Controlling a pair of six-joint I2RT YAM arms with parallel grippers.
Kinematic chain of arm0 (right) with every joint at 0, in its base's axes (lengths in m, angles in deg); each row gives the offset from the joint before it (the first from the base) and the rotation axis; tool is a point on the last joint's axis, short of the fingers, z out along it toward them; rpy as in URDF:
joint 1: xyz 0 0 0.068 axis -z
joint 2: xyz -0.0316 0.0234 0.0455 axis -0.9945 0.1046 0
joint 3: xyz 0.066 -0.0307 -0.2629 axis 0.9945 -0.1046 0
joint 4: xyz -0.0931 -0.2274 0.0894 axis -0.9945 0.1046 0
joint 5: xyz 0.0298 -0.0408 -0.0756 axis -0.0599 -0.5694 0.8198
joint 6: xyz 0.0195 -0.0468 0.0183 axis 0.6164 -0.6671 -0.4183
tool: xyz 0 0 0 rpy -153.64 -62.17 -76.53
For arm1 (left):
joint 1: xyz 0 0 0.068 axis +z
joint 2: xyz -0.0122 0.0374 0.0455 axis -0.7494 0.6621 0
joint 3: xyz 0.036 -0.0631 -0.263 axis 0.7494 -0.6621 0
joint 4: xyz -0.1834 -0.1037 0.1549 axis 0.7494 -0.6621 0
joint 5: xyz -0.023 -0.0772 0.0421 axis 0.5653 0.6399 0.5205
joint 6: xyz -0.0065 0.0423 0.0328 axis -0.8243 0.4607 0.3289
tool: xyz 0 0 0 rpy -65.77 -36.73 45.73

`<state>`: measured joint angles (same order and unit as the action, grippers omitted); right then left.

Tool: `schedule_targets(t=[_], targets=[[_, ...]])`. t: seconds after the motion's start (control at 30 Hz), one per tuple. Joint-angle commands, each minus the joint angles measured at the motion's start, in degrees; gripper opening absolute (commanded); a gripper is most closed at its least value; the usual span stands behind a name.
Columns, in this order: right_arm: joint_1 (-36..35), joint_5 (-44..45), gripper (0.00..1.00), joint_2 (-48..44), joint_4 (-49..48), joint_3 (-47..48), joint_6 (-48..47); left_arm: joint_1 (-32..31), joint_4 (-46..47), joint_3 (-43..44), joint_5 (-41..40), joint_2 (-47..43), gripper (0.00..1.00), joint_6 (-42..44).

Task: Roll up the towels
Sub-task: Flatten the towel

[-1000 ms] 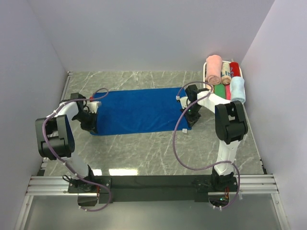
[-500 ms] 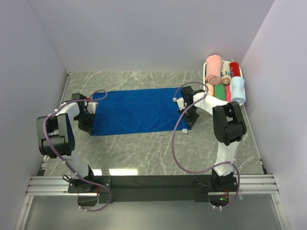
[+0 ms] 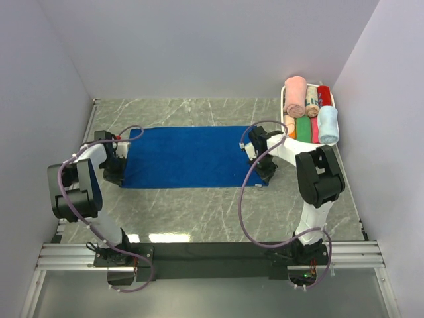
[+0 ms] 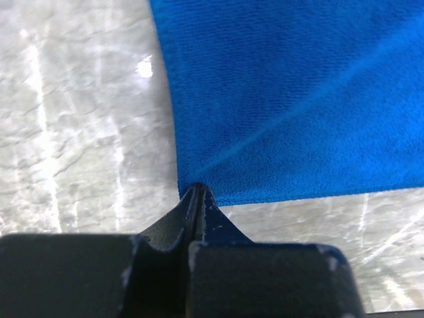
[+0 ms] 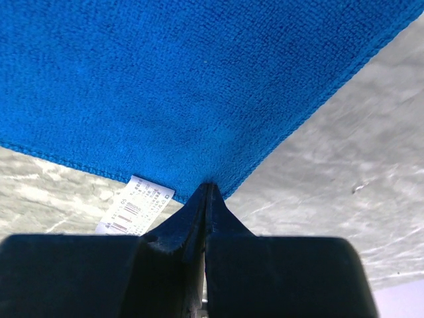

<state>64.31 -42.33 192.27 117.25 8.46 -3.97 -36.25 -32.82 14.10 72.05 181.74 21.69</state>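
The royal blue towel lies spread flat across the middle of the marble table, long side running left to right. My left gripper is shut on its near left corner; in the left wrist view the closed jaws meet at that corner, and creases run out from them. My right gripper is shut on the near right corner, beside the towel's white care label. The pale blue towel is rolled up and rests at the right edge of the white basket.
The basket at the back right also holds rolled pink, red and green towels. Walls close in the table on the left, back and right. A black rail with both arm bases runs along the near edge.
The right gripper has moved toward the near edge with its corner, the left one outward. The royal blue towel now lies straighter and flatter.
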Motion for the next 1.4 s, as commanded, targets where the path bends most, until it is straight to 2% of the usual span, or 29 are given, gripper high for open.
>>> schedule_targets(t=[0.0,0.4,0.57,0.77,0.83,0.9,0.93,1.03,1.13,1.3,1.37], targets=[[-0.3,3.1,0.0,2.1,3.5,-5.8,0.0,2.7,1.1,-3.5,-7.7,2.0,0.0,3.7],[-3.5,-0.5,0.0,1.0,7.1,-7.4,-0.2,3.1,-1.9,-4.9,-5.2,-0.9,0.0,5.5],[-5.4,-1.7,0.06,-0.3,7.8,-6.7,-0.3,3.1,-4.4,-6.1,-3.4,-3.5,0.0,5.0],[-5.5,-2.0,0.07,0.0,7.8,-6.7,0.0,3.2,-6.5,-5.2,-3.1,-4.4,0.0,4.7],[-5.3,-2.9,0.1,-0.5,7.8,-6.0,0.3,3.3,-7.3,-3.9,-0.6,-4.5,0.0,4.7],[-5.2,-4.3,0.18,-1.9,7.9,-3.9,0.4,3.3,-9.3,-1.3,3.0,-4.7,0.01,5.8],[-5.0,-6.6,0.29,-2.3,8.4,-2.9,0.5,3.3,-9.9,-0.2,7.0,-5.3,0.01,6.1],[-3.9,-10.2,0.43,-3.9,9.1,1.7,0.5,3.3,-11.5,5.4,11.8,-6.7,0.13,7.5],[-2.5,-13.5,0.52,-5.3,8.8,6.1,-0.8,3.3,-12.0,11.5,16.2,-7.2,0.27,8.3],[2.4,-15.0,0.61,-8.2,6.4,15.0,-1.4,3.6,-10.0,21.9,23.8,-7.3,0.46,7.6],[5.1,-14.2,0.61,-6.5,4.6,18.2,-1.0,3.7,-3.7,23.1,25.5,-8.8,0.59,5.5]])
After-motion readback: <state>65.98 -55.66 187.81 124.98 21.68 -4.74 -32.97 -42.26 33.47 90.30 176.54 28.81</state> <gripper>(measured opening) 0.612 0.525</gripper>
